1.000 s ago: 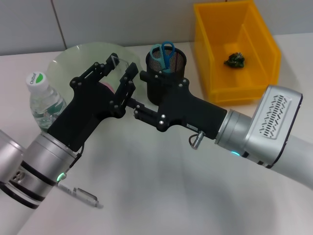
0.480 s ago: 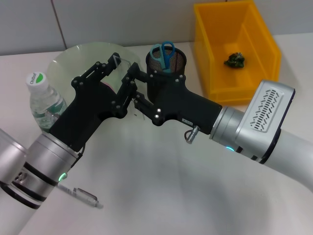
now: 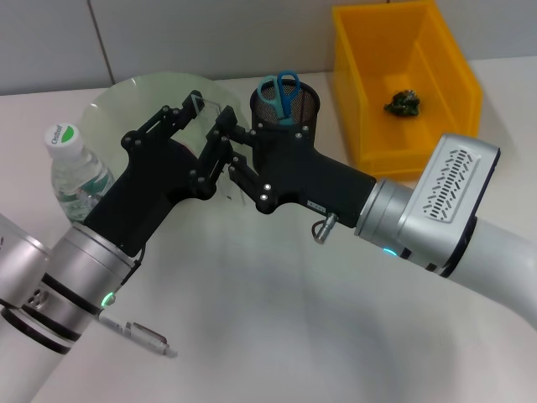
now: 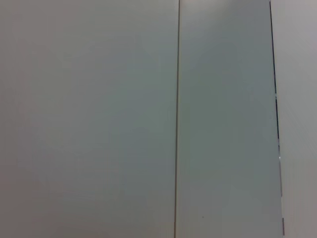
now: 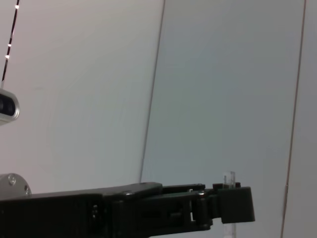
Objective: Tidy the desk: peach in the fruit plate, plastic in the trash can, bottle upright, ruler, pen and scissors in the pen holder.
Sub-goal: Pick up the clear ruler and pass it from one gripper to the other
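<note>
A clear ruler (image 3: 211, 104) is in my left gripper (image 3: 210, 109), held above the green fruit plate (image 3: 113, 105). My right gripper (image 3: 228, 151) is closing and reaches in from the right, its fingers right beside the left gripper's fingers. In the right wrist view the ruler's clear end (image 5: 229, 179) sticks up behind a black finger (image 5: 198, 208). A bit of pink peach (image 3: 186, 149) shows on the plate behind the left gripper. The bottle (image 3: 74, 172) stands upright. Blue scissors (image 3: 281, 91) sit in the black pen holder (image 3: 289, 113). A pen (image 3: 138, 334) lies on the table.
The yellow trash bin (image 3: 373, 126) at the back right holds crumpled dark plastic (image 3: 404, 102). Both arms cross the middle of the white table. The left wrist view shows only a plain wall.
My right gripper has partly closed beside the left gripper's fingers. The left arm has hardly moved.
</note>
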Controlling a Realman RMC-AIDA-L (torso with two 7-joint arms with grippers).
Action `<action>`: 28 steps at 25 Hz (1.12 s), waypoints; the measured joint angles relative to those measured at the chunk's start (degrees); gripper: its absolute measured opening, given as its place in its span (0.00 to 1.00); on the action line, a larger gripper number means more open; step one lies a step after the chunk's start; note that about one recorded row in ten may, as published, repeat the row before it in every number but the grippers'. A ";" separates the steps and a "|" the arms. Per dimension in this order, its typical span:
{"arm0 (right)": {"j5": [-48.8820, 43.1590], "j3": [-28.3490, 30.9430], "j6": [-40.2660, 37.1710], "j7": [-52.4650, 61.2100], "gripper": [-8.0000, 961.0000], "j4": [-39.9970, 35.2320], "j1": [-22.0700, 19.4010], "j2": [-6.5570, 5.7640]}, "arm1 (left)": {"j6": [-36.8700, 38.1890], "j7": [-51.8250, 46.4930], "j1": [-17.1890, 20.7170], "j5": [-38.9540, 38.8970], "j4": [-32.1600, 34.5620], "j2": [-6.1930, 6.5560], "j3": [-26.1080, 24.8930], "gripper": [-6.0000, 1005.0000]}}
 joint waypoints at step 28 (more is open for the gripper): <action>-0.05 0.00 0.38 0.70 0.02 0.27 0.20 0.00 | -1.41 -0.05 -0.41 -0.13 0.61 0.02 1.26 0.39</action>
